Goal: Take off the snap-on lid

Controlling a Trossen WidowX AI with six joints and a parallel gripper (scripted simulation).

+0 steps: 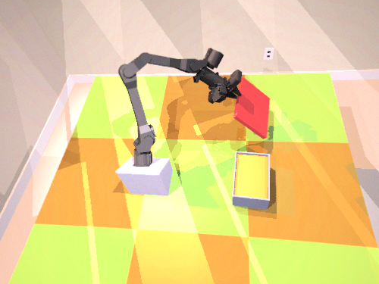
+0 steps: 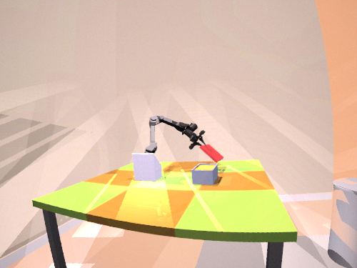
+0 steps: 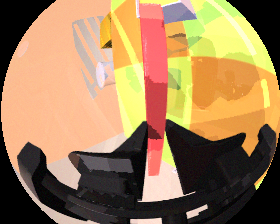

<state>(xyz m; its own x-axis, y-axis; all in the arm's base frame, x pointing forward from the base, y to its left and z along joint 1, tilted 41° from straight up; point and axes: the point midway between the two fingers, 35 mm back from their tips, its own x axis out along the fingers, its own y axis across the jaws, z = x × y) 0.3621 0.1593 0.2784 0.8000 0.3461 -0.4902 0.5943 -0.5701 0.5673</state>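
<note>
My gripper (image 1: 236,88) is shut on one edge of the red lid (image 1: 252,107) and holds it tilted in the air, beyond the far end of the box. The grey storage box (image 1: 252,179) stands open on the table with a yellow inside. In the exterior view the lid (image 2: 211,152) hangs sloping down from the gripper (image 2: 200,143), above and behind the box (image 2: 204,173). In the wrist view the lid (image 3: 156,91) runs edge-on between my fingers, with the box (image 3: 170,5) far beyond it.
The arm's grey base block (image 1: 145,176) stands left of the box. The table is patterned in green and orange squares. A grey cylinder (image 2: 344,221) stands on the floor at the right, off the table.
</note>
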